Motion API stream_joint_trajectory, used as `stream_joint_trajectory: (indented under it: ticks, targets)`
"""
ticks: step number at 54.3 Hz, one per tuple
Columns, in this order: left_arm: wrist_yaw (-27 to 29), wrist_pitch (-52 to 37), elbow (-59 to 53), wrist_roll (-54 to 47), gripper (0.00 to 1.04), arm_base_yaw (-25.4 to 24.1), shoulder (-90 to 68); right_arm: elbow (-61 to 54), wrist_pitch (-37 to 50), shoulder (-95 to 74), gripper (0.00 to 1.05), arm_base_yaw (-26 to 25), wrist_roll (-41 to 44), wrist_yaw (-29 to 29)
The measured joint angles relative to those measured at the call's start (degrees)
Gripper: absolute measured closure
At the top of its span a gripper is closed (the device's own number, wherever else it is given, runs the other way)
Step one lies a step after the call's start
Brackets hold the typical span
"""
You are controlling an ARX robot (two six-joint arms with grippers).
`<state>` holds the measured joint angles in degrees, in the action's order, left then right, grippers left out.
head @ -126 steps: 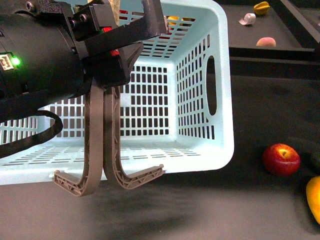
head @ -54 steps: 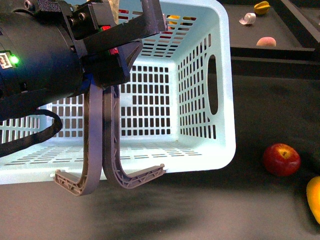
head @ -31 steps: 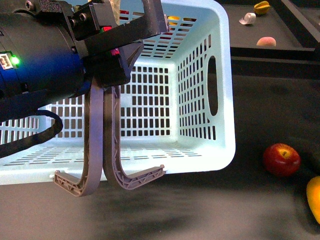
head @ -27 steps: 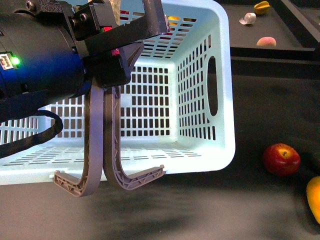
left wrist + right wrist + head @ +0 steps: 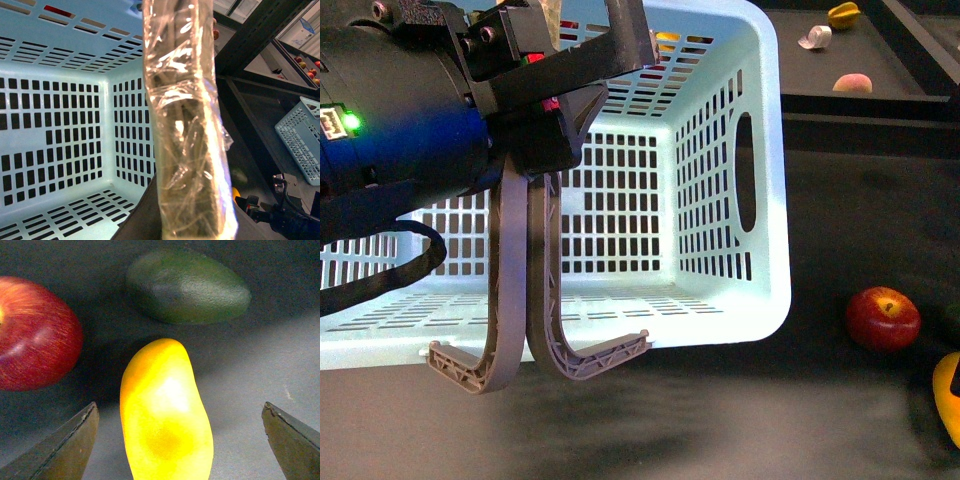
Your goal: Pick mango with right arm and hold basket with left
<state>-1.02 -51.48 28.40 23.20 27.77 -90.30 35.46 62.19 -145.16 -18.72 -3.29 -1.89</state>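
Note:
The mango [image 5: 165,415], smooth and yellow-orange, lies on the dark table between my right gripper's [image 5: 180,440] wide-open fingers, touching neither. In the front view only its edge [image 5: 948,395] shows at the far right. My left gripper [image 5: 527,300], on the bulky black arm with the green light, is shut on the near wall of the light blue basket [image 5: 760,150]. Its two grey curved fingers are pressed together over the rim. In the left wrist view a tape-wrapped finger [image 5: 185,125] fills the middle, with the basket's inside [image 5: 60,125] behind it.
A red apple [image 5: 883,318] lies just left of the mango and also shows in the right wrist view [image 5: 35,335]. A dark green avocado [image 5: 190,285] lies beyond the mango. A raised back shelf holds a star fruit [image 5: 843,15] and a peach [image 5: 852,84].
The left gripper and the basket have held still. The apple and the mango lie where they were.

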Motion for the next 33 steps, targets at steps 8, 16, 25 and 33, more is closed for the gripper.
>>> stream_joint_trajectory:
  ticks: [8, 16, 25, 33]
  targets:
    - [0.0, 0.0, 0.0, 0.0, 0.96, 0.0, 0.0, 2.8, -1.3, -3.1, 0.08, 0.2, 0.1, -0.2]
    - [0.0, 0.0, 0.0, 0.0, 0.96, 0.0, 0.0, 5.5, -2.7, -6.2, 0.08, 0.7, 0.1, -0.8]
    - [0.0, 0.0, 0.0, 0.0, 0.96, 0.0, 0.0, 7.6, -3.2, -9.1, 0.08, 0.5, 0.5, -1.6]
    - [0.0, 0.0, 0.0, 0.0, 0.96, 0.0, 0.0, 8.9, -3.7, -11.1, 0.08, 0.1, 0.7, -1.7]
